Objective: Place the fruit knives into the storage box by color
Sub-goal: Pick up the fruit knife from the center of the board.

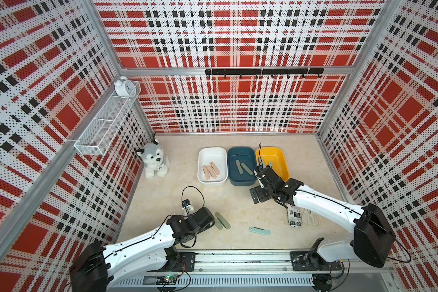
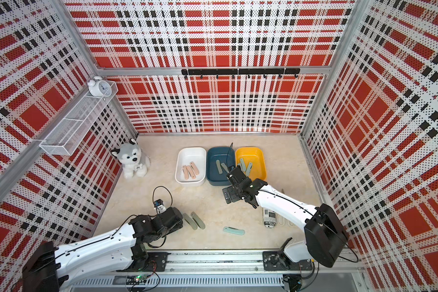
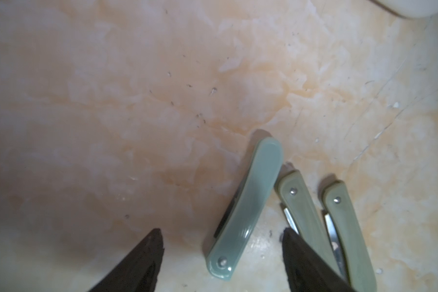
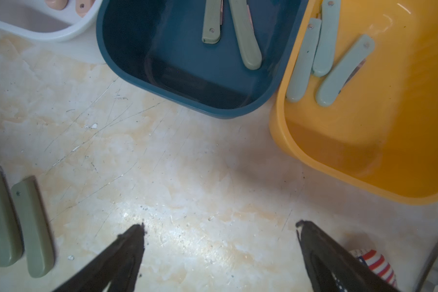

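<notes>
The table (image 1: 238, 202) is noted as a pale marbled surface, with both claws held low over it. Three boxes are set in a close row, well ahead of the left claw (image 3: 221, 232) and just ahead of the right claw (image 4: 220, 225): a white box (image 1: 200, 161), a blue box (image 1: 232, 177) and a yellow box (image 1: 283, 161). A toy husky (image 1: 154, 161) is seated well ahead of the left claw, against the side wall. A printed pouch (image 1: 294, 217) is laid behind the right claw, partly under its arm, with scissors (image 1: 311, 218) just beside the pouch. The left claw is recorded as released: its jaws are parted, and a teal knife (image 3: 245, 207) is seen lying flat between them with a gap on either side. Two loose sage knives (image 3: 301, 209) are laid side by side just outside one of its fingers (image 3: 304, 255), the nearer one partly covered by it. A second teal knife (image 1: 259, 230) is found on the table to the right of the left claw, apart from it and well behind the right claw. The right claw is recorded as released and wide, with only bare table between its jaws. Three pink knives (image 1: 211, 172) are held in the white box, two boxed sage knives (image 1: 238, 166) in the blue, and three boxed teal knives (image 4: 345, 70) in the yellow.
</notes>
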